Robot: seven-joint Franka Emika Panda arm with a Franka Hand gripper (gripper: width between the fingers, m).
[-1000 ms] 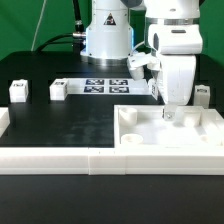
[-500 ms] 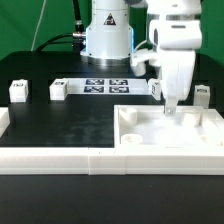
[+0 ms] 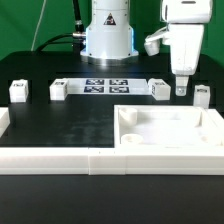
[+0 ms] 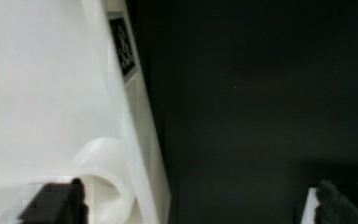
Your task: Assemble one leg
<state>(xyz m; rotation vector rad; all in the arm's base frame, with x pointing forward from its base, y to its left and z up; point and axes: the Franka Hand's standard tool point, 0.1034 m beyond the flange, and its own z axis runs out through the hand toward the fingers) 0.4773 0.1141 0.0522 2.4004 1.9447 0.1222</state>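
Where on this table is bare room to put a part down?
Free: the black table patch between the marker board, the tray and the white front rail. Crowded: beyond the tray, where the gripper hangs between a leg and another leg.

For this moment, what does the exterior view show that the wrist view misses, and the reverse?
Exterior only: four small legs standing on the table, the marker board and the arm's base. Wrist only: a tag on the tray's wall, and the fingertips wide apart with nothing between them. Both: the white tray, the black table and the open gripper.
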